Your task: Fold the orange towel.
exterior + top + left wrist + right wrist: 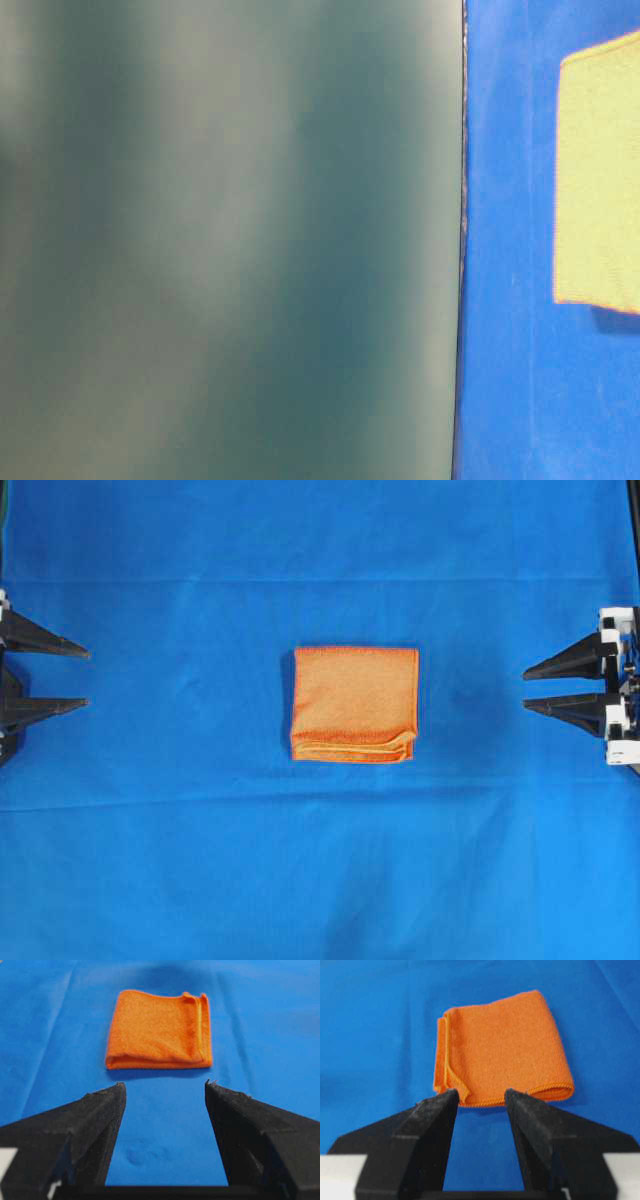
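Orange towel (354, 704) lies at the centre of the overhead view on the blue cloth (320, 880) covering the table, already doubled into a compact, nearly square packet with its layered hems stacked along the lower edge. The left gripper (86, 678) sits at the left border and the right gripper (525, 687) at the right border, each with jaws apart and holding nothing, both well apart from the towel. The main risk, as I judge it, is the stacked lower edge: its layers look loosely aligned and slightly puffed at the lower right corner, so any nudge or a pinch that catches only the top layer could peel the fold open or skew it. A low sweep could also drag the thin blue cloth and shift the packet. Open room is generous on all sides, with bare cloth above, below and toward both grippers.
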